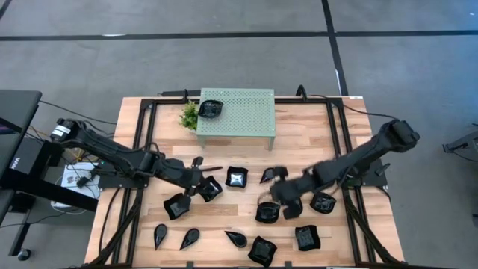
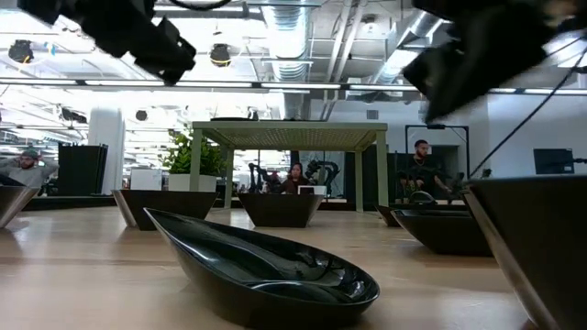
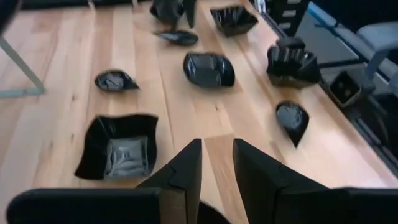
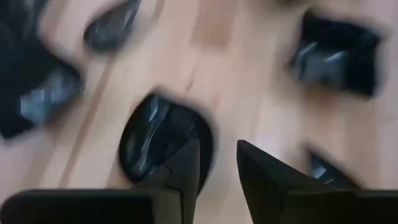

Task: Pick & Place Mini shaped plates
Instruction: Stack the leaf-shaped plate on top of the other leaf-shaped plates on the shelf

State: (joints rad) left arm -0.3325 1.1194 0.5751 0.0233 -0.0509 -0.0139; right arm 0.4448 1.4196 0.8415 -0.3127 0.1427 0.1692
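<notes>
Right gripper (image 1: 280, 196) well above a round plate (image 4: 163, 142) at 6 o'clock from the green stand (image 1: 236, 113), fingers a little apart, nothing held. Best to drop straight down, pinch the plate rim gently, then lift slowly (shiny plates slip). Left gripper (image 1: 196, 179) near 7 o'clock, narrow gap, empty too.

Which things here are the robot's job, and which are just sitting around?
For the job:
- black plates scattered on the table
- one plate already on the green stand
- left gripper
- right gripper
- green stand

Just there:
- plant
- table
</notes>
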